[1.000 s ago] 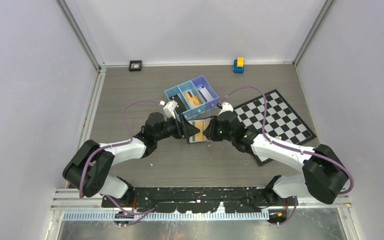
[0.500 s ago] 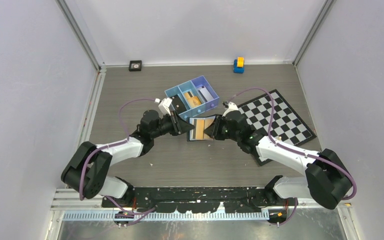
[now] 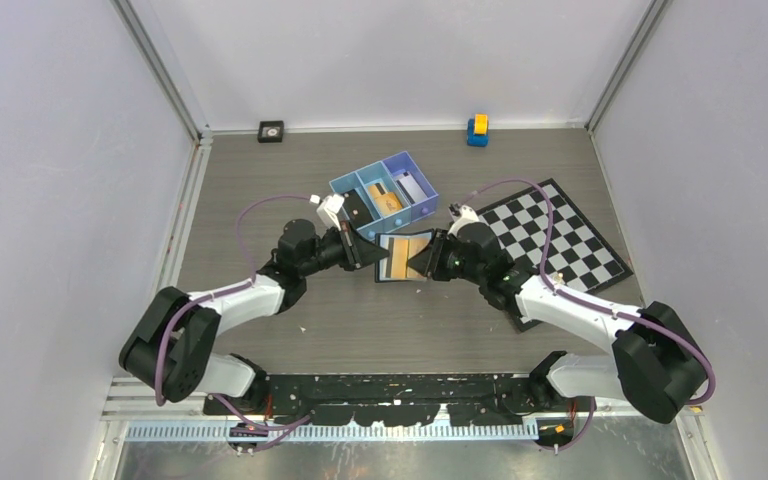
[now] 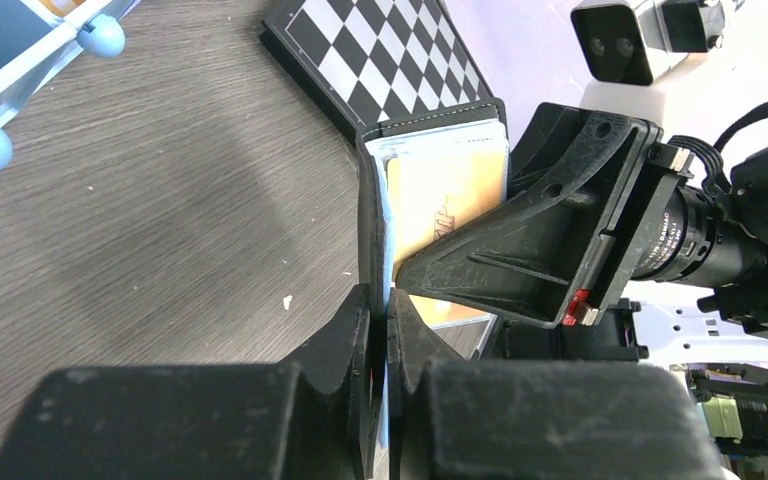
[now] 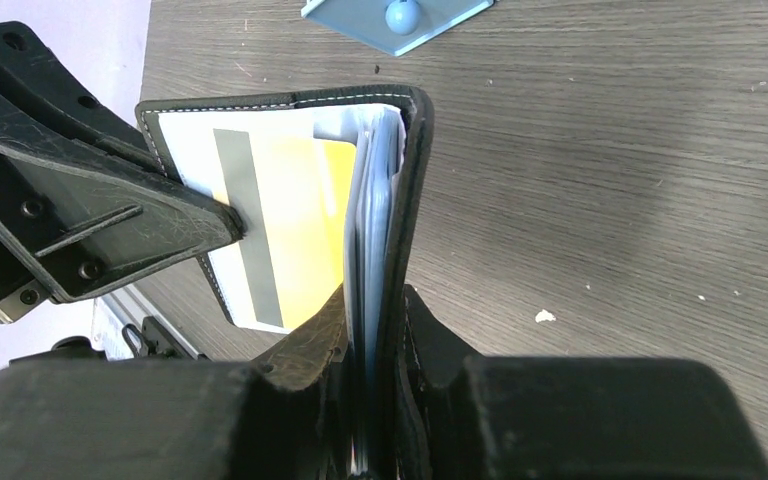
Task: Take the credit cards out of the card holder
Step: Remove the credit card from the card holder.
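Observation:
The black card holder (image 3: 404,258) is held open above the table between my two grippers. My left gripper (image 3: 379,257) is shut on its left flap (image 4: 369,215). My right gripper (image 3: 420,261) is shut on its right flap (image 5: 416,190), with pale sleeves pinched between the jaws. An orange-gold credit card (image 4: 448,195) sits in the open inside. The right wrist view shows it as yellow with a grey stripe (image 5: 305,215). More pale card edges (image 5: 375,200) stack against the right flap. The other gripper's body fills part of each wrist view.
The blue three-compartment tray (image 3: 352,183) stands just behind the holder, with an orange item (image 3: 389,200) in its middle compartment. The chequered board (image 3: 550,235) lies to the right. A small yellow-and-blue block (image 3: 477,129) and a black square (image 3: 271,131) sit at the back wall.
The grippers have risen a little, and the holder now stands wider open. It has stayed over about the same spot.

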`<state>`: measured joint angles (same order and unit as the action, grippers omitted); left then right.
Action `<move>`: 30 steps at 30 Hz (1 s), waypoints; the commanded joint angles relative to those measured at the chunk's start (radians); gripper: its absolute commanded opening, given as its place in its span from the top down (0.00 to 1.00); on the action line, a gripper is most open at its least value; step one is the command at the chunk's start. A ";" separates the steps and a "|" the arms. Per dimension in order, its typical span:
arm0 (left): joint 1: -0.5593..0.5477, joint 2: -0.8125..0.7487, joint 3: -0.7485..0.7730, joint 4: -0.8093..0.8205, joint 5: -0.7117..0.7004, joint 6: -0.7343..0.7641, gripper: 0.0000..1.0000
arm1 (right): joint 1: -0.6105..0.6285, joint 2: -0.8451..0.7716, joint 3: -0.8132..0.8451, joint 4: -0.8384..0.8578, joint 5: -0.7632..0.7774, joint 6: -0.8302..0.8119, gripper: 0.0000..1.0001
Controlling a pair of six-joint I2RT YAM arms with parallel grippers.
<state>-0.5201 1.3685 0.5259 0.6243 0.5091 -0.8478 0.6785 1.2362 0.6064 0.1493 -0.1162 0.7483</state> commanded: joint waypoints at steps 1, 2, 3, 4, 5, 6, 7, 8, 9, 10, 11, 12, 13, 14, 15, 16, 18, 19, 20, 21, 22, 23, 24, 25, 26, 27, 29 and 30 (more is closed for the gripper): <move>0.003 0.017 -0.010 0.106 0.038 0.000 1.00 | 0.000 -0.034 0.010 0.096 -0.038 0.015 0.99; 0.003 0.026 -0.019 0.137 0.045 -0.011 1.00 | 0.000 -0.034 0.009 0.098 -0.039 0.014 0.99; 0.003 0.037 -0.024 0.152 0.044 -0.036 1.00 | -0.002 -0.034 0.008 0.101 -0.039 0.015 0.99; 0.003 0.047 -0.025 0.159 0.039 -0.055 1.00 | -0.001 -0.034 0.006 0.104 -0.039 0.016 0.99; 0.002 0.059 -0.020 0.167 0.034 -0.071 1.00 | 0.000 -0.033 0.006 0.108 -0.040 0.020 0.99; 0.002 0.068 -0.011 0.167 0.033 -0.079 1.00 | -0.001 -0.032 0.006 0.112 -0.045 0.023 1.00; 0.003 0.075 -0.003 0.149 0.032 -0.077 1.00 | -0.001 -0.030 0.006 0.115 -0.051 0.024 0.99; 0.003 0.074 0.001 0.137 0.027 -0.065 1.00 | -0.002 -0.029 0.006 0.116 -0.053 0.026 0.99; 0.003 0.067 -0.001 0.136 0.024 -0.047 1.00 | -0.001 -0.030 0.005 0.117 -0.053 0.026 0.99; 0.003 0.062 -0.006 0.138 0.022 -0.027 0.98 | -0.001 -0.029 0.003 0.117 -0.049 0.026 0.99; 0.003 0.050 -0.012 0.140 0.024 -0.018 0.92 | 0.000 -0.029 0.002 0.118 -0.044 0.025 1.00; 0.003 0.035 -0.021 0.155 0.034 -0.017 0.84 | -0.002 -0.028 0.000 0.118 -0.037 0.024 1.00; 0.002 0.021 -0.032 0.178 0.048 -0.021 0.77 | -0.001 -0.026 -0.002 0.122 -0.034 0.024 1.00; 0.002 0.007 -0.040 0.196 0.058 -0.025 0.71 | 0.000 -0.022 -0.005 0.127 -0.033 0.023 0.99; 0.000 -0.009 -0.047 0.204 0.060 -0.025 0.66 | -0.001 -0.019 -0.004 0.130 -0.036 0.024 0.99; -0.001 -0.026 -0.055 0.201 0.054 -0.014 0.65 | -0.002 -0.014 0.000 0.131 -0.043 0.023 0.99; -0.004 -0.045 -0.063 0.178 0.032 0.001 0.63 | -0.002 -0.009 0.003 0.134 -0.059 0.023 0.99; -0.006 -0.046 -0.063 0.173 0.029 0.005 0.62 | -0.002 -0.009 0.003 0.139 -0.067 0.023 0.99; -0.007 -0.042 -0.062 0.173 0.030 0.006 0.62 | -0.003 -0.009 0.002 0.148 -0.074 0.024 0.99; -0.007 -0.035 -0.059 0.175 0.036 0.004 0.62 | -0.002 -0.011 0.000 0.151 -0.075 0.025 0.99; -0.008 -0.027 -0.056 0.176 0.039 0.003 0.63 | -0.002 -0.012 -0.001 0.150 -0.073 0.025 1.00; -0.008 -0.019 -0.054 0.176 0.042 0.001 0.67 | -0.003 -0.014 -0.002 0.150 -0.070 0.025 1.00; -0.008 -0.015 -0.052 0.177 0.043 0.001 0.73 | -0.002 -0.013 -0.002 0.150 -0.068 0.025 0.99; -0.008 -0.011 -0.049 0.177 0.044 0.001 0.80 | -0.003 -0.012 -0.002 0.150 -0.067 0.025 0.99; -0.008 -0.006 -0.047 0.175 0.043 0.000 0.87 | -0.002 -0.010 -0.002 0.150 -0.068 0.025 0.99; -0.008 -0.002 -0.044 0.170 0.044 -0.002 0.94 | -0.002 -0.009 -0.002 0.148 -0.067 0.025 0.99; -0.008 0.009 -0.032 0.150 0.045 -0.001 1.00 | -0.002 -0.012 0.000 0.136 -0.056 0.023 0.98; -0.008 0.011 -0.029 0.139 0.043 0.001 1.00 | -0.002 -0.014 0.002 0.121 -0.034 0.022 0.96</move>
<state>-0.5209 1.3636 0.4698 0.7586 0.5308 -0.8577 0.6724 1.2369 0.5926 0.2073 -0.1669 0.7628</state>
